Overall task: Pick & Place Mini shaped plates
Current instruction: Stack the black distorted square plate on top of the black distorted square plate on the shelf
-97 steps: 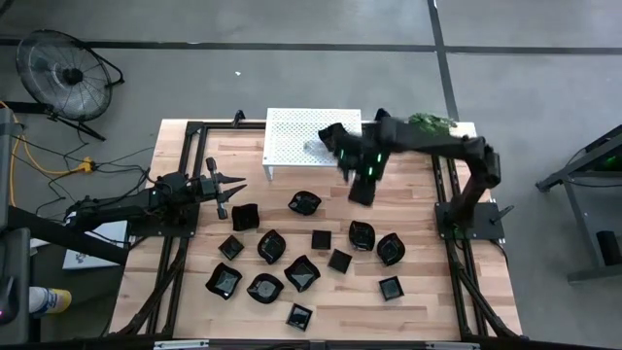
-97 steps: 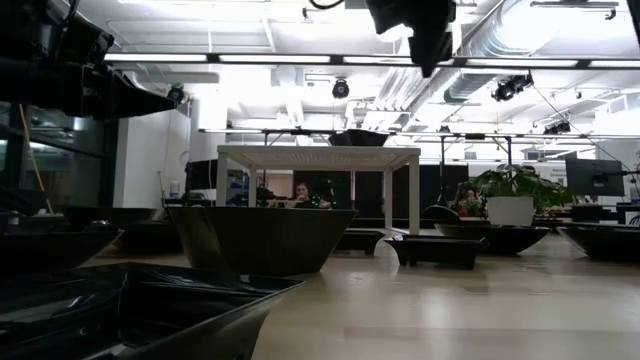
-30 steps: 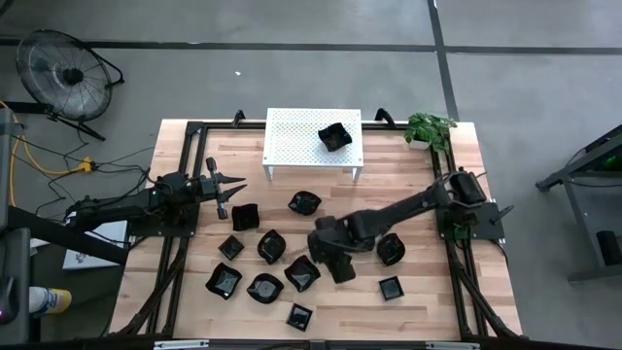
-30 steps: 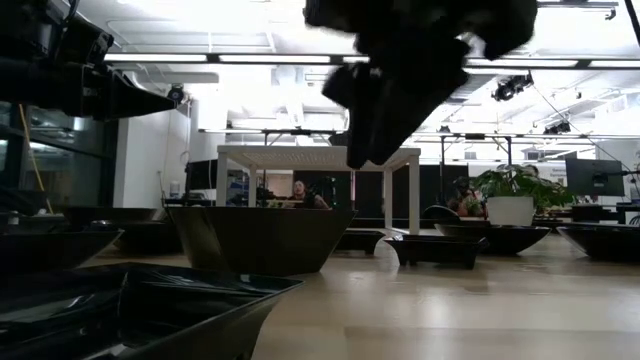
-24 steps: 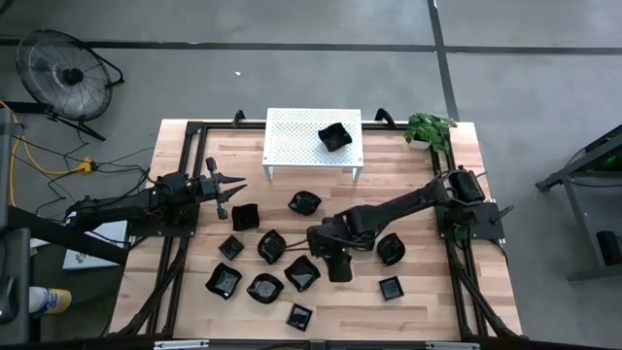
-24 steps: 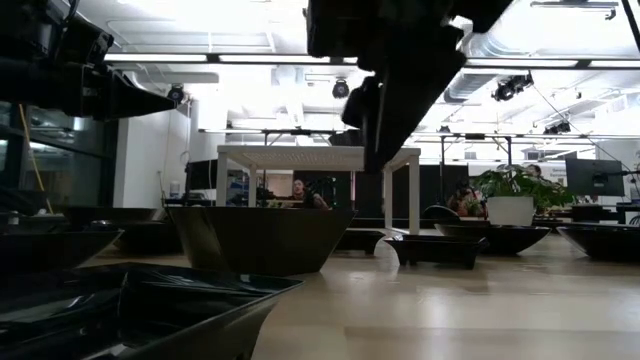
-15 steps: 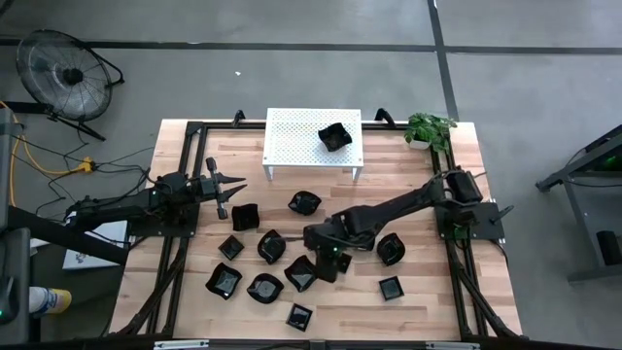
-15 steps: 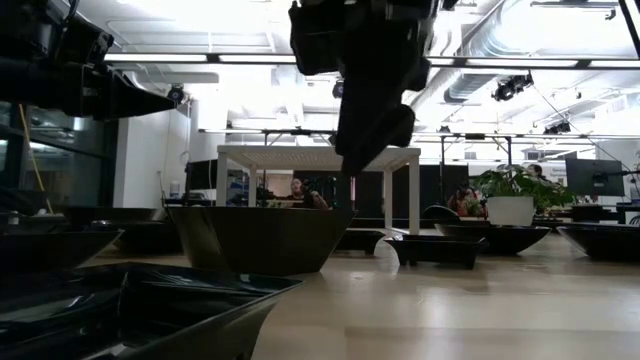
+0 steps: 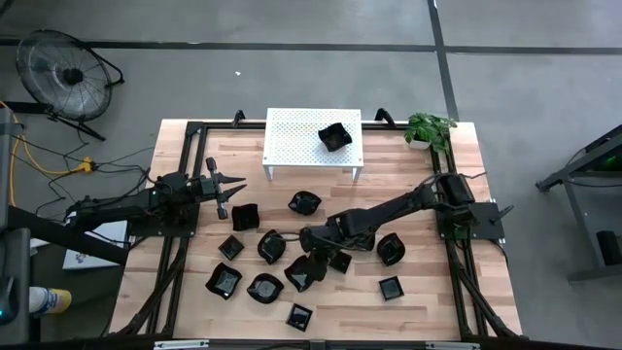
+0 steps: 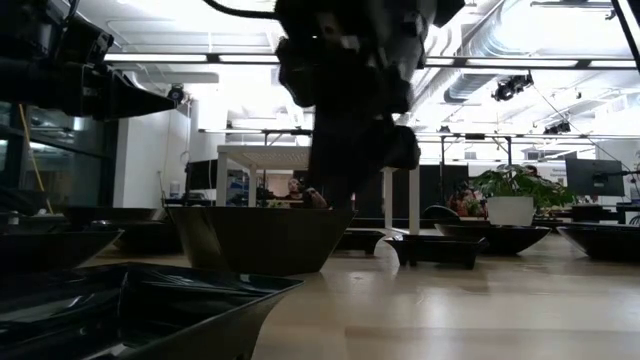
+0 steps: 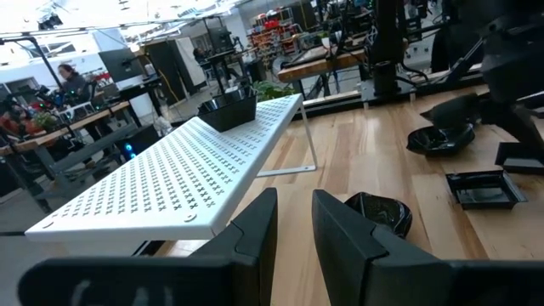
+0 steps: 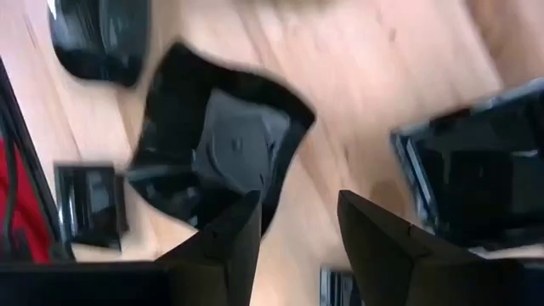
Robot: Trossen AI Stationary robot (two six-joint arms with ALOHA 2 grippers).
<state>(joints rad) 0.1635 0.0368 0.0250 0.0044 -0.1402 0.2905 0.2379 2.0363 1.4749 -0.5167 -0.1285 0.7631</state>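
Note:
Several mini shaped plates, small glossy black dishes, lie scattered on the wooden table [image 9: 418, 311]. One more plate [image 9: 335, 134] sits on the white perforated stand [image 9: 296, 141]. My right gripper [image 9: 310, 264] hangs open, slanting down, just above a wavy-edged plate [image 12: 217, 157] near the table's middle. In the right wrist view that gripper [image 12: 299, 204] has its fingers beside the plate's edge, with bare wood between them. My left gripper [image 9: 233, 191] waits level at the table's left side, open with nothing between its fingers [image 11: 255, 229].
A square plate [image 12: 463, 174] lies close beside the right gripper, and other plates [image 9: 271, 245] [image 9: 264, 288] crowd around it. A potted plant [image 9: 428, 126] stands at the far right corner. A black frame rail [image 9: 180, 243] runs along the table's edges. A fan [image 9: 68, 73] stands on the floor.
My right gripper has gone toward the table's left edge and sunk a long way, coming over the wavy-edged plate. It has rolled about its own pointing line. The plates have stayed where they were.

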